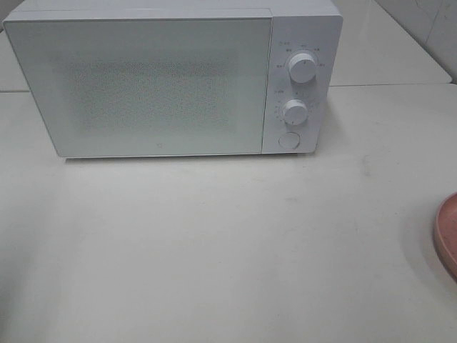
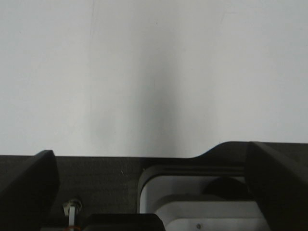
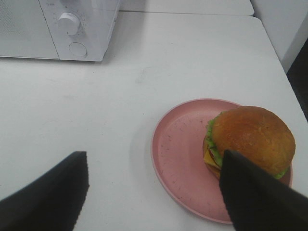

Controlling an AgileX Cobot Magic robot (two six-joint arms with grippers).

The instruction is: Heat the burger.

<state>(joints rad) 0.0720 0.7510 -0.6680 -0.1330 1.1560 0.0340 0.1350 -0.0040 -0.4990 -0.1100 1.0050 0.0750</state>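
The burger (image 3: 252,137), with a glossy brown bun and green lettuce, sits on the pink plate (image 3: 178,144) in the right wrist view. My right gripper (image 3: 153,158) is open above the table, short of the plate. One of its dark fingers (image 3: 255,197) overlaps the burger's near side in the picture, and nothing is held. The left gripper (image 2: 147,151) is open at the near edge of the white table, with nothing between its fingers. The exterior high view shows neither gripper nor the burger, only the plate's edge (image 1: 446,232) at the far right.
A white microwave (image 1: 171,78) stands at the back of the table with its door shut. Two knobs (image 1: 302,69) and a round button (image 1: 288,139) are on its right panel. It also shows in the right wrist view as the microwave (image 3: 72,29), beyond the plate.
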